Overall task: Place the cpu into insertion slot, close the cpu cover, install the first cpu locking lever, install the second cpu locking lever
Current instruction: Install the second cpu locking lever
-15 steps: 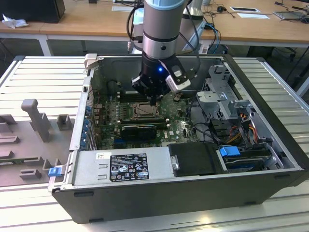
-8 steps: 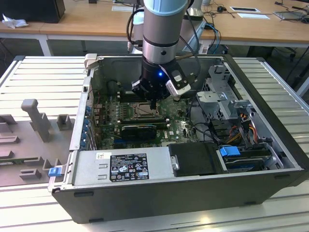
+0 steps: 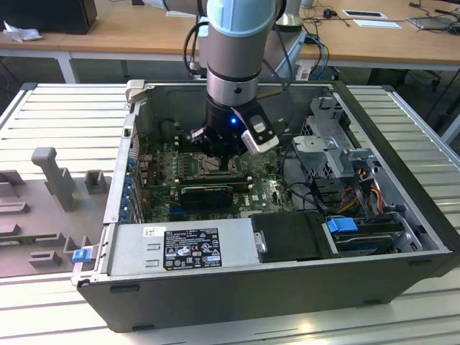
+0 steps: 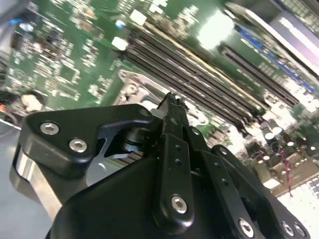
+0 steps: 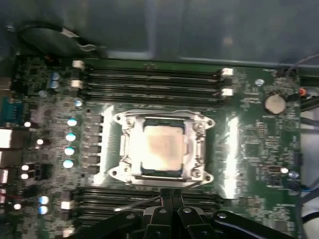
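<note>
In the first wrist view the cpu, a pale silver square, lies in the socket on the green motherboard. The cpu cover, a silvery frame, lies flat around it. A thin locking lever wire slants off the socket's edge close to my fingertips. My gripper is shut, its black fingers pressed together right at that socket edge. The second wrist view shows the same shut gripper beside a corner of the socket frame. In the exterior view the gripper hangs just over the socket inside the computer case.
Memory slots run along both sides of the socket. A black card stands in front of it. The power supply, drive cage and cables crowd the case, whose walls close in around the arm.
</note>
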Motion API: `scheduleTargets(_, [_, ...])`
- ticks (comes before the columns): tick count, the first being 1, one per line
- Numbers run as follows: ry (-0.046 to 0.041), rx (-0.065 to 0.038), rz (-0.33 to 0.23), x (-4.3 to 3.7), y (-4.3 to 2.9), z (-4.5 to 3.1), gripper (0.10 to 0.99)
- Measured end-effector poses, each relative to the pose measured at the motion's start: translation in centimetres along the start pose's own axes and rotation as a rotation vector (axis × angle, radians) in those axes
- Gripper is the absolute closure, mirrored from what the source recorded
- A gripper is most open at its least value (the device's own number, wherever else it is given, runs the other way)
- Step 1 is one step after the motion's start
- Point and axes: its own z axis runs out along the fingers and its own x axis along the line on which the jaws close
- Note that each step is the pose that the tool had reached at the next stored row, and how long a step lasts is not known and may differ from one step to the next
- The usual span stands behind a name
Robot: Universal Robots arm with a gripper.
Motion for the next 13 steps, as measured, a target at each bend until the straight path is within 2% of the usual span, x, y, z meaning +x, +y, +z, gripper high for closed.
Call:
scheduleTargets(3, [-0.0002, -0.014, -0.004, 0.68, -0.21, 0.11, 0.98])
scheduleTargets(6, [0.0032, -0.025, -0.036, 1.14, -0.4, 0.37, 0.98])
scheduleTargets(10, [0.0023, -0.044, -0.04, 2.16, -0.54, 0.53, 0.98])
scheduleTargets(13, [0.0016, -0.052, -0.039, 2.33, -0.87, 0.84, 0.98])
